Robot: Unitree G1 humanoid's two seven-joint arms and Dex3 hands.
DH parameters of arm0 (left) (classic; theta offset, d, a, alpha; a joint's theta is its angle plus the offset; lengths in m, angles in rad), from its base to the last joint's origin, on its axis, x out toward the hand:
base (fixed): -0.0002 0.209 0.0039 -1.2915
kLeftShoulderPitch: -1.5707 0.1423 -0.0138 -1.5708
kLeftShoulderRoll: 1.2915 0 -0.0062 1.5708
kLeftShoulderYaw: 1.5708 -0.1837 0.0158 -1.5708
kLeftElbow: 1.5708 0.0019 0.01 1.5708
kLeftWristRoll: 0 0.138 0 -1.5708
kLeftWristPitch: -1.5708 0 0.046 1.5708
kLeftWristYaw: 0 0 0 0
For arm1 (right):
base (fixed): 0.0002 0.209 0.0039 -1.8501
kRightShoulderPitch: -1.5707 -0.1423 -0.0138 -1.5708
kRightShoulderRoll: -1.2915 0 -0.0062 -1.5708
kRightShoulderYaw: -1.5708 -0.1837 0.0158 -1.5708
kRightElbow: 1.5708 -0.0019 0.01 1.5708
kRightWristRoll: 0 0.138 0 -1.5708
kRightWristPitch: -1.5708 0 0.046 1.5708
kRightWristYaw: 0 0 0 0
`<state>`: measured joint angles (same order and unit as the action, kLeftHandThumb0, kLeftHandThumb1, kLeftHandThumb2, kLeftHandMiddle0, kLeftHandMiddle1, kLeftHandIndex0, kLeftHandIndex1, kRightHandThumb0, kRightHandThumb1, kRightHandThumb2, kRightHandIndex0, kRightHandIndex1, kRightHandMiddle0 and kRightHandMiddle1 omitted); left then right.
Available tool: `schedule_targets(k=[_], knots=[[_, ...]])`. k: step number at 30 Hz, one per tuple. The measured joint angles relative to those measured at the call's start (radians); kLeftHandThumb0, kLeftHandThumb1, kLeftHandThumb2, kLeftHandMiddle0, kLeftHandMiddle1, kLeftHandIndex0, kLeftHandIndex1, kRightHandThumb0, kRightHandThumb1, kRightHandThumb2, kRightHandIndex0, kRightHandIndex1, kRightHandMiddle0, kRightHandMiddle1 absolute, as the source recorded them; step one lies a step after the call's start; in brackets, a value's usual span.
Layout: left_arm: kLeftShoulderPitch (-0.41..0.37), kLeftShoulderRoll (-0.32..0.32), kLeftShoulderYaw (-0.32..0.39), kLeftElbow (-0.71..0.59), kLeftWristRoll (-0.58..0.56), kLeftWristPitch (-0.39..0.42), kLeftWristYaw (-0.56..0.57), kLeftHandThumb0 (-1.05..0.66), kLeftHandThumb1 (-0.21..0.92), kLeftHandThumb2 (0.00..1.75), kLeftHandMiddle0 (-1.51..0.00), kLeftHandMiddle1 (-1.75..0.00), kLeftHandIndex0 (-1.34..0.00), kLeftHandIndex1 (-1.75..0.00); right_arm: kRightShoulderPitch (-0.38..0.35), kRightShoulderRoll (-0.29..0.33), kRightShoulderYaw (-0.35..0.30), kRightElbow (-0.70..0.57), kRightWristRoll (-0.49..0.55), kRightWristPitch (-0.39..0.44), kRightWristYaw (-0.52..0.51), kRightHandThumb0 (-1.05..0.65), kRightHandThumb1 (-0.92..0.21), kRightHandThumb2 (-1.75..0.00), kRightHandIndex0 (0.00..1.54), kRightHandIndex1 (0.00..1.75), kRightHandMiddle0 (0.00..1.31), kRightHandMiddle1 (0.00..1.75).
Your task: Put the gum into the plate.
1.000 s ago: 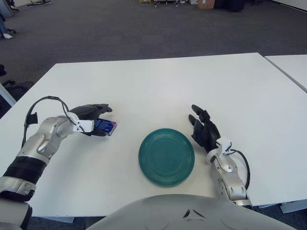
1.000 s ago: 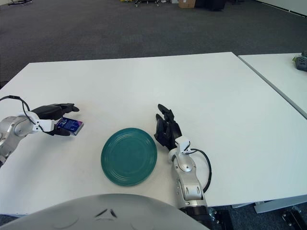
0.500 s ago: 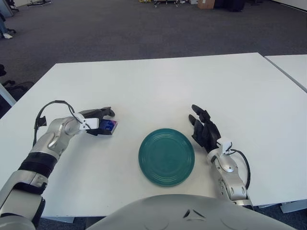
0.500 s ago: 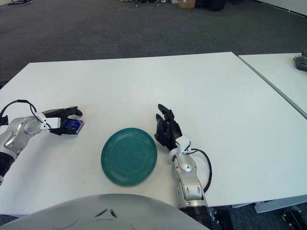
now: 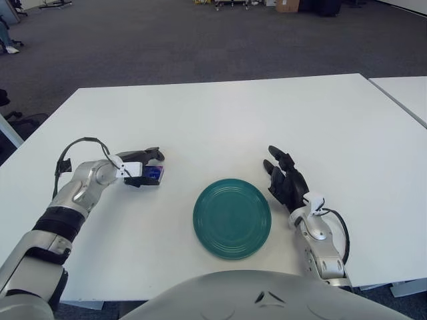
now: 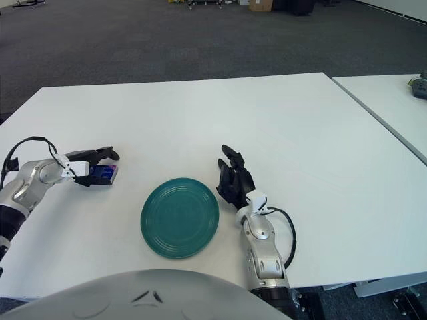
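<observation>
on the white table (image 5: 220,113), one left hand (image 5: 141,169) is open around one gum pack (image 5: 153,175) beside one green plate (image 5: 231,217); right hand (image 5: 287,183) spread.

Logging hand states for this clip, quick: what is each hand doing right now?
Left hand: still open around the gum pack, left of the green plate.
Right hand: open, holding nothing, just right of the plate.

Bright, even overhead light; white desk (image 5: 220,113) near glare; soft faint shadows; focus sharp throughout.
</observation>
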<state>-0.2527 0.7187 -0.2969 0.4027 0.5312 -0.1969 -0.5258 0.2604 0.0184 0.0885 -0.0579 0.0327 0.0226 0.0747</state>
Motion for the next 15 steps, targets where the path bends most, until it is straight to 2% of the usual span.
schedule_targets(k=[4, 5, 6, 8, 9, 10, 14, 15], knots=[[-0.011, -0.001, -0.015, 0.006, 0.0, -0.008, 0.001, -0.36, 0.39, 0.98, -0.37, -0.13, -0.06, -1.25, 0.0, 0.0, -0.006, 0.002, 0.006, -0.003, 0.0, -0.76, -0.92, -0.85, 0.3, 0.03, 0.0, 0.59], [-0.015, -0.001, -0.019, 0.008, 0.001, -0.009, 0.002, -0.3, 0.37, 1.04, -0.33, -0.31, -0.06, -1.28, 0.0, 0.0, -0.008, 0.003, 0.008, -0.005, 0.001, -0.77, -0.92, -0.85, 0.31, 0.04, 0.0, 0.6], [-0.017, -0.001, -0.021, 0.01, 0.001, -0.009, 0.003, -0.26, 0.36, 1.07, -0.3, -0.4, -0.05, -1.3, 0.0, 0.0, -0.009, 0.003, 0.011, -0.006, 0.001, -0.77, -0.92, -0.85, 0.32, 0.04, 0.0, 0.6], [-0.019, -0.001, -0.029, 0.012, 0.007, -0.01, 0.008, -0.17, 0.33, 1.15, -0.2, -0.7, -0.04, -1.36, 0.0, -0.002, -0.015, 0.006, 0.017, -0.012, 0.007, -0.77, -0.92, -0.86, 0.33, 0.04, 0.0, 0.61], [-0.02, -0.001, -0.032, 0.013, 0.011, -0.011, 0.012, -0.16, 0.32, 1.17, -0.19, -0.75, -0.04, -1.37, 0.0, -0.003, -0.018, 0.008, 0.019, -0.015, 0.01, -0.77, -0.92, -0.86, 0.33, 0.04, 0.0, 0.61], [-0.021, -0.001, -0.036, 0.014, 0.016, -0.012, 0.018, -0.12, 0.32, 1.19, -0.17, -0.93, -0.04, -1.4, -0.001, -0.005, -0.02, 0.011, 0.021, -0.019, 0.013, -0.77, -0.92, -0.86, 0.34, 0.04, 0.0, 0.61], [-0.03, -0.001, -0.053, 0.017, 0.041, -0.011, 0.036, -0.03, 0.33, 1.25, -0.16, -1.3, -0.06, -1.51, -0.007, -0.01, -0.028, 0.021, 0.029, -0.027, 0.026, -0.77, -0.92, -0.87, 0.34, 0.03, 0.0, 0.63], [-0.032, -0.001, -0.056, 0.017, 0.047, -0.01, 0.039, 0.05, 0.4, 1.16, -0.19, -1.39, -0.07, -1.54, -0.009, -0.01, -0.029, 0.022, 0.03, -0.028, 0.029, -0.77, -0.92, -0.87, 0.34, 0.03, 0.0, 0.63]])
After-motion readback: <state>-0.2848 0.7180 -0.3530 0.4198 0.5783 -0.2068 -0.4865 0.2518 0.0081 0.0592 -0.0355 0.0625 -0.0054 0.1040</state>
